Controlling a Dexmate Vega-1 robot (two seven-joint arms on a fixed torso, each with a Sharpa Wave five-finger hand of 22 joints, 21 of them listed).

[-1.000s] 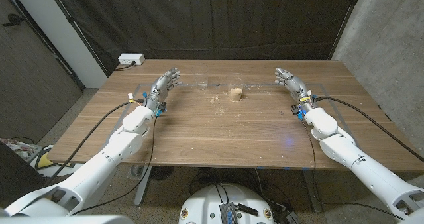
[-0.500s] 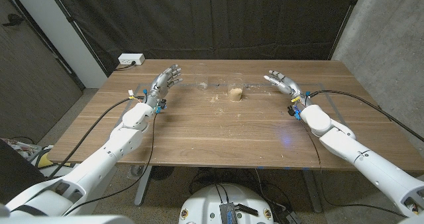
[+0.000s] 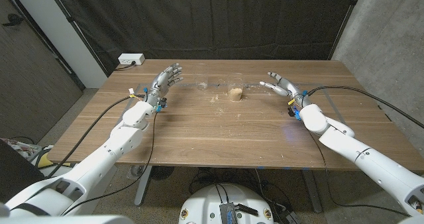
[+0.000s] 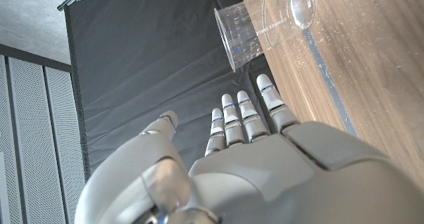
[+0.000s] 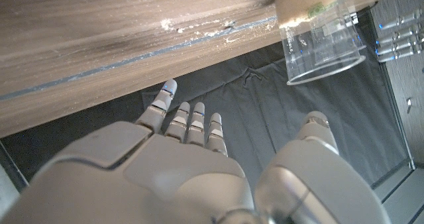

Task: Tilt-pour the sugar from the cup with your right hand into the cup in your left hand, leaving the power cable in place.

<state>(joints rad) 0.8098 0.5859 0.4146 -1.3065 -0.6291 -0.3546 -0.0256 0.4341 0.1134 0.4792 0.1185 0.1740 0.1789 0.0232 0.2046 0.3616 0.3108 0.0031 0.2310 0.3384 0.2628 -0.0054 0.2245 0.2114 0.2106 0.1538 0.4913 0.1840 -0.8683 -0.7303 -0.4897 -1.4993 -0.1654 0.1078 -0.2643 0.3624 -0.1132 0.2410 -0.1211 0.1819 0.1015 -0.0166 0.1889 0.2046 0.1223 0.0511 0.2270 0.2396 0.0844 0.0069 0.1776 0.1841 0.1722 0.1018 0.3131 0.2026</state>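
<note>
Browns, clear plastic and grey-white before us

We see a brown wood-grain worktop [image 3: 218,128], a clear cup [image 3: 234,91] holding tan sugar [image 3: 234,93], another clear cup [image 4: 255,26], pale grey robot hands [image 3: 167,78], and a black curtain [image 3: 212,18].

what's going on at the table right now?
Nothing is held yet. The right hand is open, fingers spread, reaching toward the clear cup holding sugar mid-table, not touching it. The left hand is also open, near the empty clear cup standing beside the sugar one, with a gap between them. Some spilled grains lie on the wooden table by the sugar cup. No pouring has started.
</note>
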